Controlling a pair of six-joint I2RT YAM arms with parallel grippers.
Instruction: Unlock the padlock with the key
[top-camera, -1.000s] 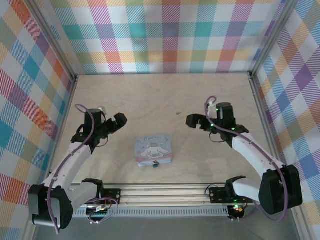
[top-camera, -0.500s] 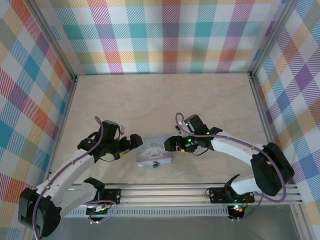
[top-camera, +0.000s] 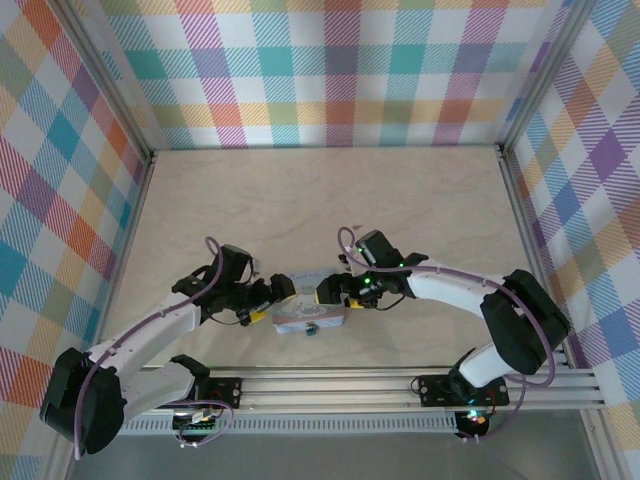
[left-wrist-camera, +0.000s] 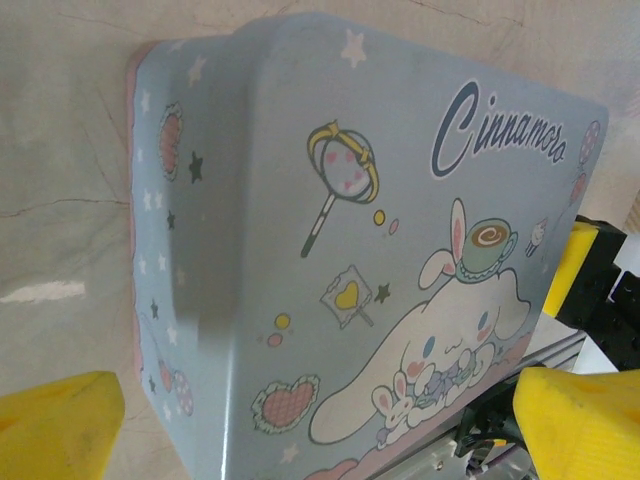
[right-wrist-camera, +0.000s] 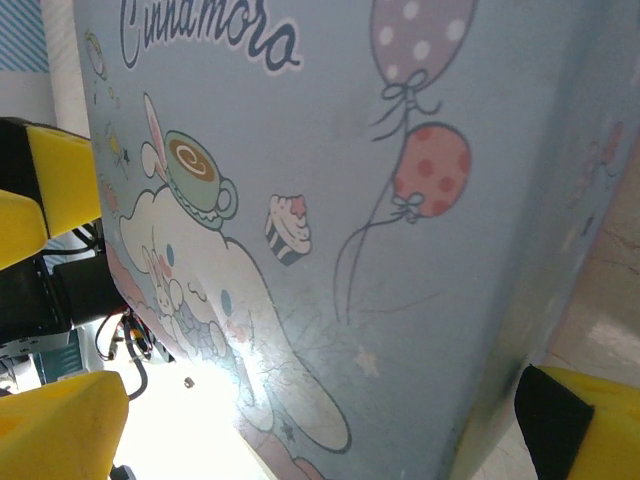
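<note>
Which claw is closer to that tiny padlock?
Right, narrowly. The right gripper is at the tin, just beyond and right of the padlock; the left gripper is at the tin too, farther off to the left.

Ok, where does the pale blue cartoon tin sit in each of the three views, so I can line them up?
Top external: the tin lies flat, low and centre, near the table's near edge.
Left wrist: the tin runs across the centre, tilted, its lettering at upper right.
Right wrist: the tin spans the frame, its lettering at top left.
Shared landmark: the white dog wearing a cup hat, printed on the lid, also at.
</note>
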